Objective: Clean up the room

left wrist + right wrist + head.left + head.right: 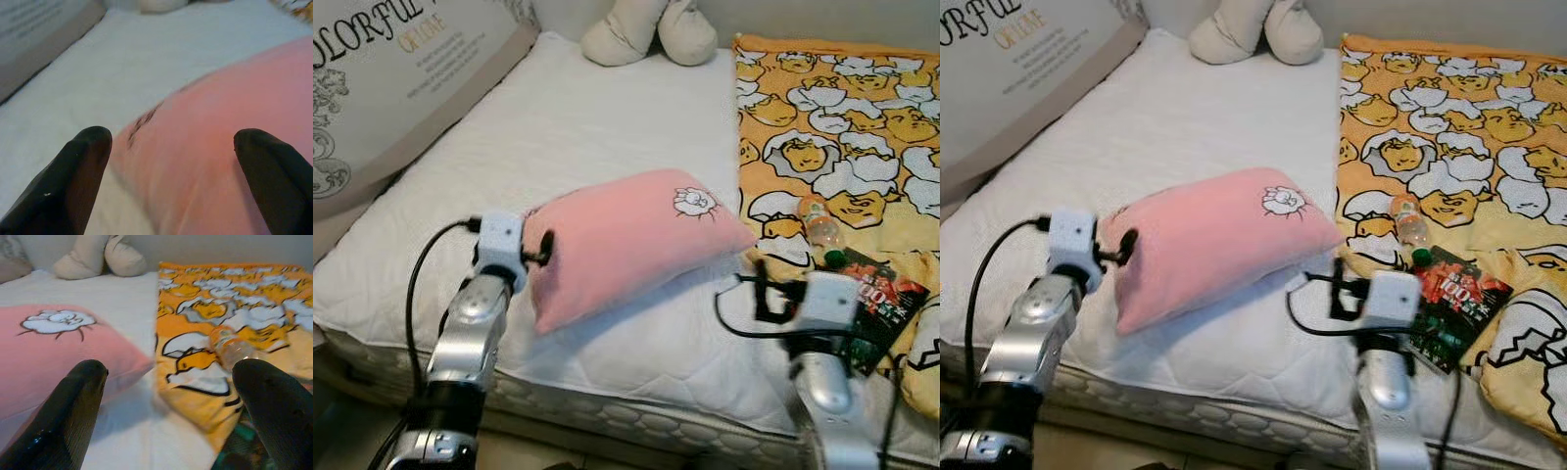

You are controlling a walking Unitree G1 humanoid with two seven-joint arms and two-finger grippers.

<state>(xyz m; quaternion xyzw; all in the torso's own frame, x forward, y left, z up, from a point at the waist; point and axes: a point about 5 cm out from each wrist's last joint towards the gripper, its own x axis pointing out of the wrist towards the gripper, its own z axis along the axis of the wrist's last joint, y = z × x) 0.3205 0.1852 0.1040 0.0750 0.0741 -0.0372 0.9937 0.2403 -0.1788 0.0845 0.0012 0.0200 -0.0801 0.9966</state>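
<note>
The left gripper [171, 171], jaws wide open, touches the pink pillow [626, 240] on the bed [578, 127]. The right gripper [171, 406], jaws wide open and holding nothing, hovers at the pillow's 4 o'clock, near the bottle [819, 227].

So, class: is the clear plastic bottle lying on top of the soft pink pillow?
No: the clear plastic bottle lies on the orange patterned blanket, apart from the soft pink pillow on the white mattress.

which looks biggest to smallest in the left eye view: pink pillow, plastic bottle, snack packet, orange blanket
1. orange blanket, which runs off the picture's edge
2. pink pillow
3. snack packet, partly hidden by the right arm
4. plastic bottle

The packet lies nearer the camera than the bottle, so that last pair is less sure.
</note>
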